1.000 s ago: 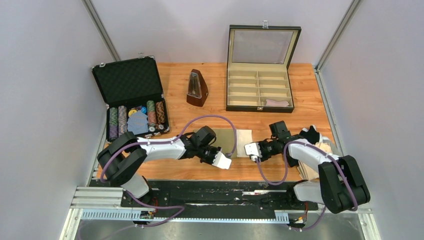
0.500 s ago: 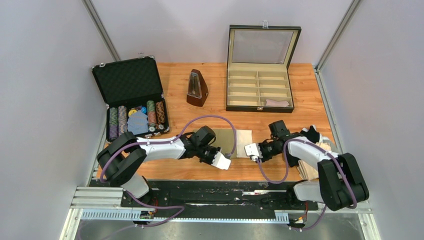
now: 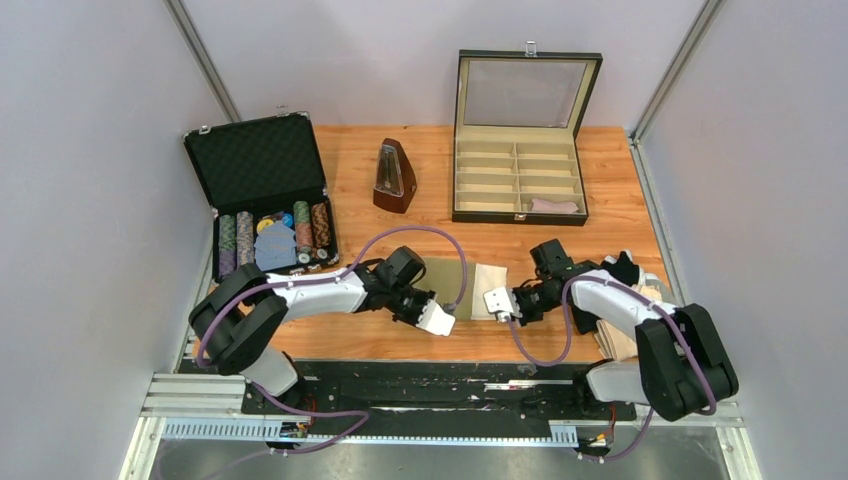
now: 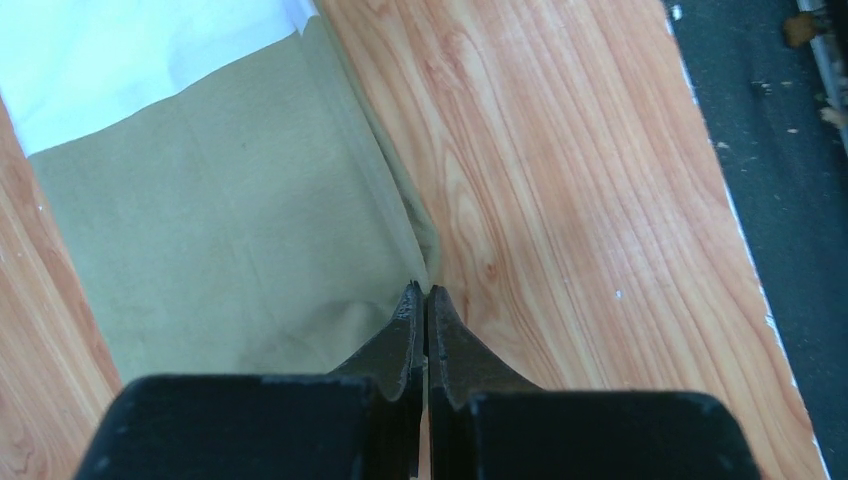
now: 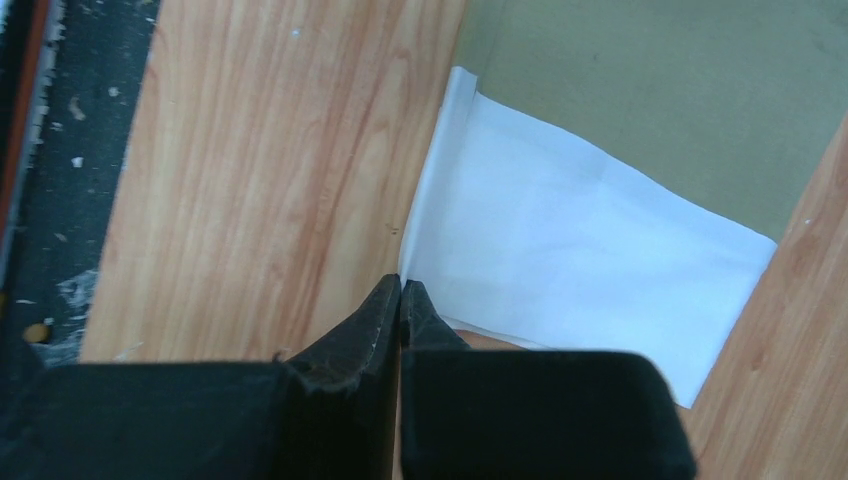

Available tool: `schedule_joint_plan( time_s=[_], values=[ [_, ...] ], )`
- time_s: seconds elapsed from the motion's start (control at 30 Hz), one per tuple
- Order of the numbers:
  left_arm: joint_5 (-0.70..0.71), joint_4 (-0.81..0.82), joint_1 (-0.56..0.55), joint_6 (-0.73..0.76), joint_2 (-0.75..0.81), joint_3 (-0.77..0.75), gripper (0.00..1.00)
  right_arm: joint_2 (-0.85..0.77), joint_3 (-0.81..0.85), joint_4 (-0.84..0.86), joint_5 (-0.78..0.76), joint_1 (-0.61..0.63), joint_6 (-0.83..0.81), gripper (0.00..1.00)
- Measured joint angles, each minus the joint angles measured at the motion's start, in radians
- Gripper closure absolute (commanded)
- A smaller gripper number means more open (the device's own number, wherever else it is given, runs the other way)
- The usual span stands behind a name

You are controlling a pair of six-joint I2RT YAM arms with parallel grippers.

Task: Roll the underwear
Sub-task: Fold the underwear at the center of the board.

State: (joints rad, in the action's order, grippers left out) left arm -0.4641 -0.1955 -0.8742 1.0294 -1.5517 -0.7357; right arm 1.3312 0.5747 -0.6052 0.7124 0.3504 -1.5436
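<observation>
Olive-khaki underwear [image 3: 452, 281] flat on desk [image 3: 620, 170]; left gripper [image 4: 421, 292] fingers pinched together on its near olive edge; right gripper [image 5: 401, 284] fingers pinched together on its pale waistband corner.

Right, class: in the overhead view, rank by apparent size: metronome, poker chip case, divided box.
1. Divided box and poker chip case: look about alike, so unranked.
2. Metronome: clearly smallest.

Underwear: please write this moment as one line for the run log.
olive underwear: lying flat | left end effector: shut on its olive edge | right end effector: shut on pale waistband corner | roll: not formed
</observation>
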Motion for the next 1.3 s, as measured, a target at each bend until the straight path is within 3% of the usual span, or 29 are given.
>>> schedule_joint_plan(
  time_s=[0.3, 0.77, 1.3],
  values=[
    [-0.159, -0.293, 0.066, 0.120, -0.011, -0.181, 1.00, -0.106, 0.028, -0.158, 0.015, 0.014, 0.151, 1.00],
    [-0.289, -0.700, 0.134, 0.299, -0.209, -0.455, 1.00, -0.091, 0.093, -0.197, 0.039, -0.001, 0.385, 1.00],
    [-0.288, -0.928, 0.182, 0.367, -0.415, -0.766, 1.00, 0.097, 0.251, -0.259, 0.068, -0.111, 0.440, 1.00]
  ],
)
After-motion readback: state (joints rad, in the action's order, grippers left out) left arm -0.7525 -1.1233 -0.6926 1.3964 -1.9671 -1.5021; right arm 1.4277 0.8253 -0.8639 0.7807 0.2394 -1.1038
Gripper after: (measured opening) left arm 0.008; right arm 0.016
